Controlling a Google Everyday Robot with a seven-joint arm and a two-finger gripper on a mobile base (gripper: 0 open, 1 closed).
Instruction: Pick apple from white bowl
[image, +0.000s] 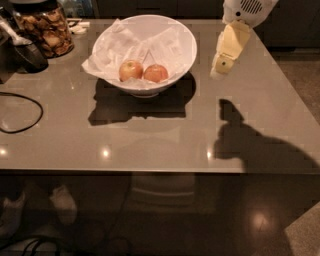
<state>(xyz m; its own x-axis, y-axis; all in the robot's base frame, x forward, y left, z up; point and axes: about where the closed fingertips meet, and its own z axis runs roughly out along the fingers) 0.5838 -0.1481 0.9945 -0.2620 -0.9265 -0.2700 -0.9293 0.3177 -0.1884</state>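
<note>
The white bowl, lined with crumpled white paper, stands on the grey table at the back centre. Two apples lie side by side in it. The right one is the reddish-orange apple. The left one is a paler apple with yellow-green patches. My gripper, pale yellow under a white wrist, hangs in the air to the right of the bowl. It points down and left, apart from the bowl's rim and well above the table. It holds nothing that I can see.
A glass jar of brown snacks stands at the back left beside a dark object. A black cable loops over the table's left side. The table's front edge runs across the middle of the view.
</note>
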